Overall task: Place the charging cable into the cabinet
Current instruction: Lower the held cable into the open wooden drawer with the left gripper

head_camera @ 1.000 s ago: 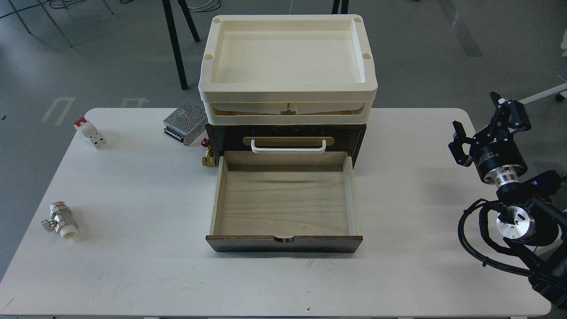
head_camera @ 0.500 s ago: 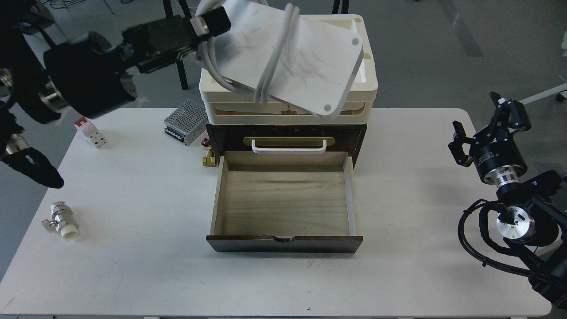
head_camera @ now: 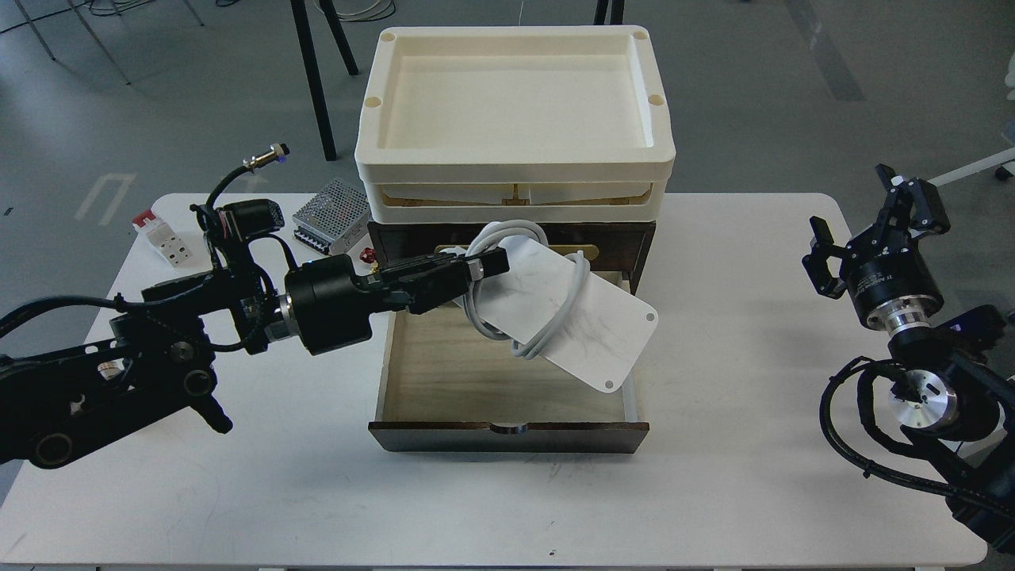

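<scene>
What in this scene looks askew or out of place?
The charging cable held by the left gripper hangs tilted over the open drawer, its right corner overhanging the drawer's right wall. Nothing looks spilled or damaged.

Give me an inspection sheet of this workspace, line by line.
Surface: white table, scuffed.
Job's things: charging cable held tilted over the open drawer of the cabinet, not yet released.
Clutter: cream trays stacked on the cabinet; power-supply box; red-and-white block; brass valve, mostly hidden.
Grippers: left gripper shut on the pad's edge; right gripper open, empty, off to the side.
Cables: black hoses on the right arm.
Surroundings: grey floor, chair legs behind.
</scene>
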